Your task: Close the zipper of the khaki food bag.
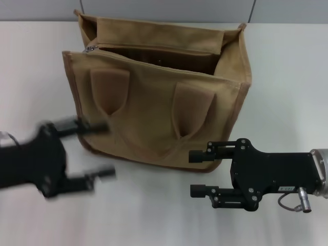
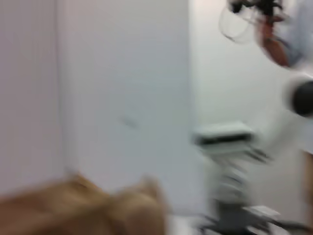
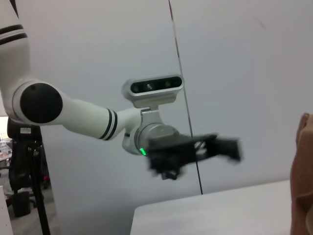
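Note:
The khaki food bag (image 1: 159, 107) stands upright on the white table, its top gaping open. Its zipper (image 1: 154, 62) runs along the top edge, with the small silver slider (image 1: 90, 49) at the bag's left end. One looped handle hangs down its front. My left gripper (image 1: 100, 151) is open at the bag's lower left corner, blurred by motion. My right gripper (image 1: 196, 173) is open just in front of the bag's lower right, fingers pointing left. The left gripper (image 3: 215, 149) also shows in the right wrist view, and a strip of the bag (image 3: 303, 176) at the edge.
The white table (image 1: 287, 77) stretches to both sides and in front of the bag. A grey wall (image 1: 169, 10) rises behind it. The left wrist view shows a blurred bag top (image 2: 83, 210) and room equipment (image 2: 230, 161) beyond.

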You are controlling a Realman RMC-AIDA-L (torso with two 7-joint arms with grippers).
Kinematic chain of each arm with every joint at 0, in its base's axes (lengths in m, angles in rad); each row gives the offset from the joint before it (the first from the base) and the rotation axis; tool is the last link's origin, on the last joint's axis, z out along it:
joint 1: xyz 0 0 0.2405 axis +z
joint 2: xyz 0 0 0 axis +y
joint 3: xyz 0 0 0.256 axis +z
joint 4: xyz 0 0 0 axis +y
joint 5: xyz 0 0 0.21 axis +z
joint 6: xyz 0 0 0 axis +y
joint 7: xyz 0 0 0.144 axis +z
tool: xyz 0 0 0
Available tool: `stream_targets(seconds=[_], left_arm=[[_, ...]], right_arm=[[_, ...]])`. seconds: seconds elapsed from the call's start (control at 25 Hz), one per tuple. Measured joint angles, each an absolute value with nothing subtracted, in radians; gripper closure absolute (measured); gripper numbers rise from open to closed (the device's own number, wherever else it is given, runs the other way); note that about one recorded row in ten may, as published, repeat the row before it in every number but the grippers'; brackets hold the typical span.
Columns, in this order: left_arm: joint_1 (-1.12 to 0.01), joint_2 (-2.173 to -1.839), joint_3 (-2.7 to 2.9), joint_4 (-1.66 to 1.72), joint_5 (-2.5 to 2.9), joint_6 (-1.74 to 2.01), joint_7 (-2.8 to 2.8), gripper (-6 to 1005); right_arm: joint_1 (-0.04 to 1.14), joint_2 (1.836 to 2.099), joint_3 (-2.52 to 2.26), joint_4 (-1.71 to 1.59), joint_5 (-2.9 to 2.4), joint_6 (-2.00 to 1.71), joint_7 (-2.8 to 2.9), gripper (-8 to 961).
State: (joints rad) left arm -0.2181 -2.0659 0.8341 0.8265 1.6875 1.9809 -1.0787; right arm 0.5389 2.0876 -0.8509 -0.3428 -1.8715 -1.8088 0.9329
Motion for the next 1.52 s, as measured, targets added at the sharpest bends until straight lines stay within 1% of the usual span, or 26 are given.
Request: stream_targets(seconds=[0.24, 0.4, 0.52, 0.64, 0.72, 0.84, 0.92, 1.04, 1.32, 1.52], left_arm=[[-0.23, -2.064, 0.493, 0.672, 1.599, 1.954, -1.049, 243], [-0.234, -2.066, 0.341, 0.609, 1.596, 1.845, -1.042, 245], [-0.249, -2.066, 0.39, 0.608, 1.621, 1.733, -1.012, 246], [-0.29, -2.066, 0.507, 0.608, 1.654, 1.623, -1.001, 248], [-0.301, -2.067, 0.537, 0.609, 1.663, 1.599, -1.001, 249], [-0.339, -2.072, 0.583, 0.605, 1.664, 1.567, -0.995, 251], [-0.384, -2.077, 0.595, 0.587, 1.654, 1.548, -0.975, 252], [-0.414, -2.077, 0.598, 0.565, 1.654, 1.504, -0.972, 254], [-0.417, -2.077, 0.593, 0.572, 1.651, 1.491, -0.971, 257], [-0.379, -2.07, 0.598, 0.625, 1.65, 1.492, -0.979, 260]], right_arm=[[0.538, 2.088, -0.852, -0.249, -1.829, -1.816, 0.834, 347], [0.538, 2.088, -0.849, -0.178, -1.82, -1.816, 0.758, 347], [0.536, 2.088, -0.848, -0.158, -1.818, -1.817, 0.738, 347], [0.532, 2.09, -0.847, -0.146, -1.818, -1.818, 0.729, 347], [0.532, 2.09, -0.847, -0.137, -1.817, -1.818, 0.723, 347], [0.533, 2.091, -0.847, -0.129, -1.809, -1.819, 0.721, 347], [0.533, 2.091, -0.847, -0.126, -1.806, -1.819, 0.721, 347], [0.535, 2.091, -0.847, -0.119, -1.804, -1.82, 0.721, 347], [0.529, 2.091, -0.845, -0.104, -1.78, -1.821, 0.689, 347], [0.525, 2.091, -0.845, -0.103, -1.774, -1.814, 0.68, 347]])
